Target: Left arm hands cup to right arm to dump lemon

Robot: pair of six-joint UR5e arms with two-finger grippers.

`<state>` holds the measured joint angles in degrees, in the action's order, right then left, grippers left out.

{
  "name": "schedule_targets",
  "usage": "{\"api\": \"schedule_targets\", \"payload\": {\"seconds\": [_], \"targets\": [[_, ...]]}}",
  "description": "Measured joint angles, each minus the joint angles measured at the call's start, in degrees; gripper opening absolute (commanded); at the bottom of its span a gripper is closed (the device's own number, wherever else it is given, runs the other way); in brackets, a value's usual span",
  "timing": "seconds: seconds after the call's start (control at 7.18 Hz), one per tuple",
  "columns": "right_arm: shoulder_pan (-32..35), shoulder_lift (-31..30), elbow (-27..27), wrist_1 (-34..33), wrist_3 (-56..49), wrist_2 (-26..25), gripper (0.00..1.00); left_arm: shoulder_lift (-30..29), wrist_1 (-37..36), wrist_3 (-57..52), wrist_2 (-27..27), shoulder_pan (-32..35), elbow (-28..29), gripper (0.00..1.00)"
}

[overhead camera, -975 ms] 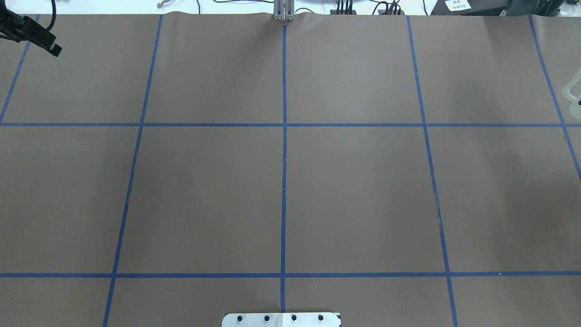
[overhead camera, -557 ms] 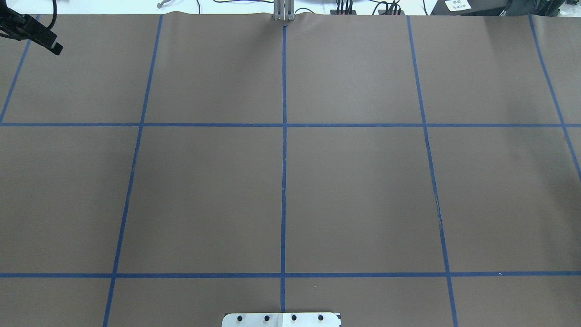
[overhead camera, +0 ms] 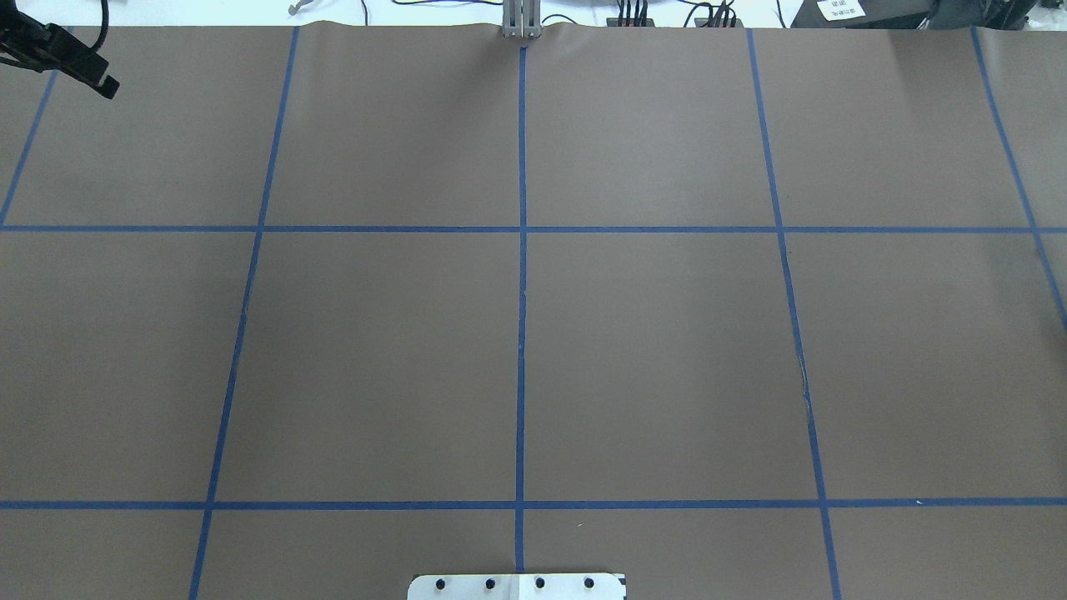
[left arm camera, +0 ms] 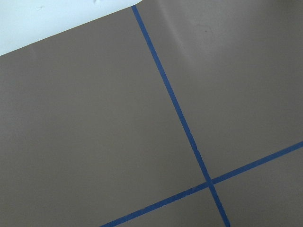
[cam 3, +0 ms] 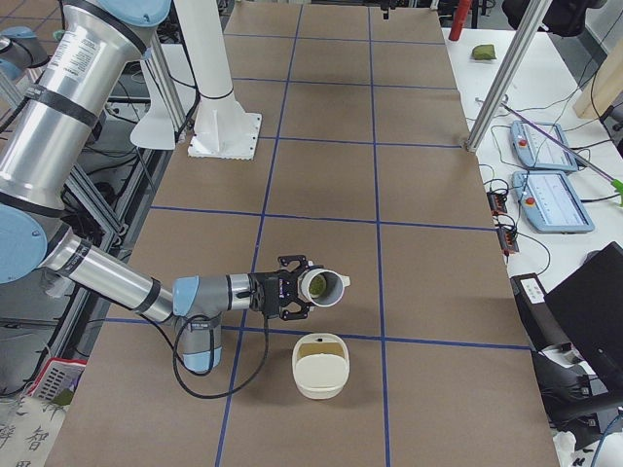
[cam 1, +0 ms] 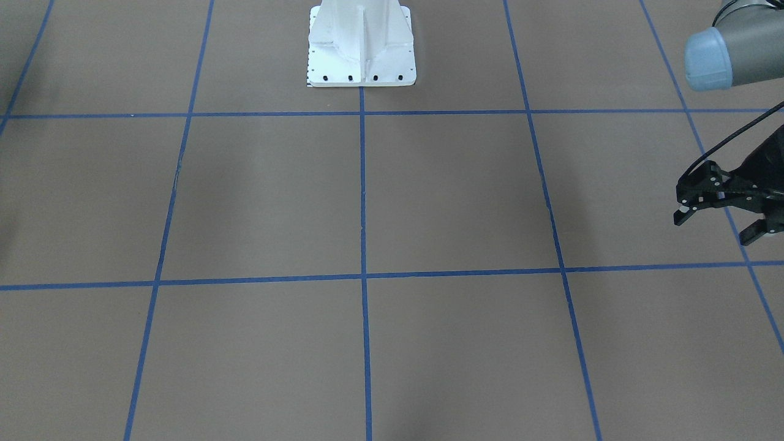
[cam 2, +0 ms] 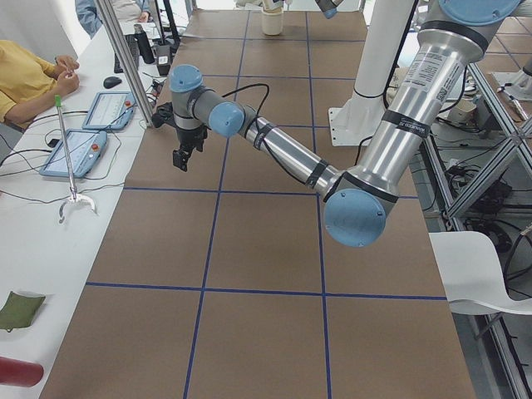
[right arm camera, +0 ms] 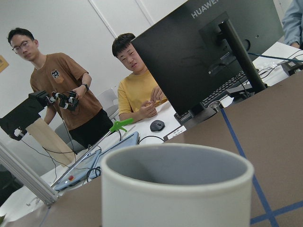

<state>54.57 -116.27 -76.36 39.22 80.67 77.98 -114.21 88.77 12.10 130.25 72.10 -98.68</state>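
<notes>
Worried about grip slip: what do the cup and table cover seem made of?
The cup: probably glazed ceramic, white outside, grey inside, thick rounded rim. The table cover: matte brown sheet, perhaps paper or vinyl, rippled along its far edge.

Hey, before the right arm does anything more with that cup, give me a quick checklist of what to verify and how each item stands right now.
1. The cup is at the right arm's end, off the table and tilted: ok.
2. The right gripper has a firm hold on it: ok, the side and wrist views show it.
3. Lemon inside: a yellow-green thing shows in the cup's mouth: ok.
4. The white container stands on the table near the cup: ok.
5. Cup's mouth lined up over the container: cannot tell from one view.
6. The left gripper is open, empty and far off: ok.
</notes>
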Motion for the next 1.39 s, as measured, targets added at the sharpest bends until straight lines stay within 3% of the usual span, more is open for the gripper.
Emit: {"api": "schedule_targets", "payload": {"seconds": [0.42,0.84,1.39], "targets": [[1.56,1.07,3.32,4.85,15.3,-0.16,0.0,-0.12,0.0,0.22,0.0,-0.03,0.05,1.0],[3.08,4.01,11.58,12.15,26.6,-0.35,0.0,-0.13,0.0,0.43,0.0,-0.03,-0.25,1.0],[3.44,6.18,13.83,15.77,40.85,-1.06,0.0,-0.27,0.0,0.47,0.02,-0.09,-0.45,1.0]]}}
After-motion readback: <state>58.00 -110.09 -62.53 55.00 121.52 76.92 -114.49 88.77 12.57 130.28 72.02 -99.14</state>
